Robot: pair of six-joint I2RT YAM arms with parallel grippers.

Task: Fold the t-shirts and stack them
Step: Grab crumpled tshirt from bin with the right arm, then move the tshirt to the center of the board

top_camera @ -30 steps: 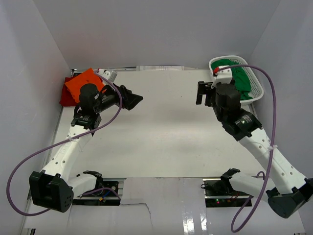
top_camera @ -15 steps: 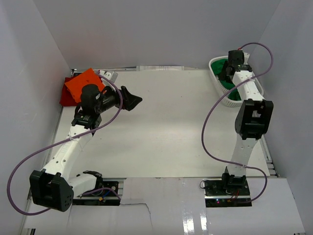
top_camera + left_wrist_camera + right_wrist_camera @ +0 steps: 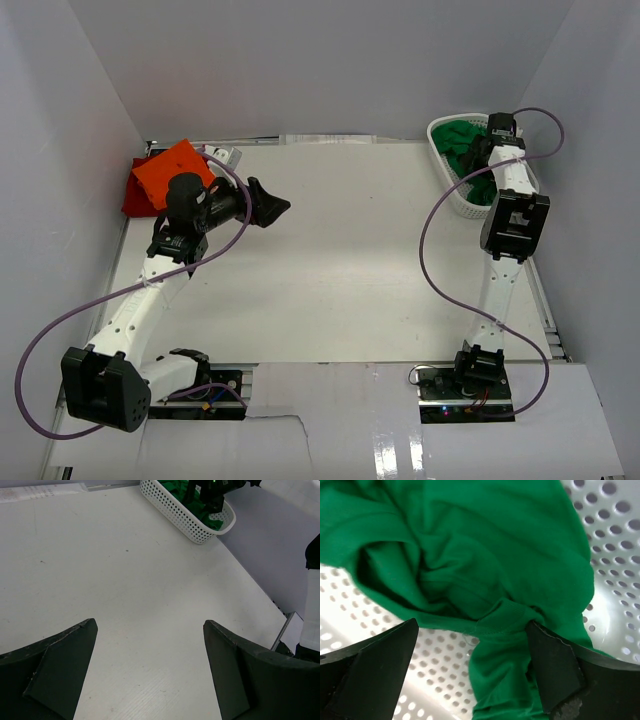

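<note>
At ten o'clock on the desk: orange t-shirt, folded into a neat square and lying on top of the dark red t-shirt, with a red edge showing along its seven o'clock side. Just beside that stack, toward three o'clock: left gripper, released, jaws wide apart, grasping nothing, pointing toward three o'clock above the bare desk. Seen from the left wrist, only white desk surface between its dark fingers. Well apart, at two o'clock by the right wall: white mesh basket, holding the green t-shirt, crumpled and unfolded. Reaching down into the basket: right gripper, likewise released, jaws spread wide and not clamped. Seen from the right wrist, a bunched twist of green cloth between its fingers, over the perforated basket floor. Cannot tell whether either finger touches the cloth.
</note>
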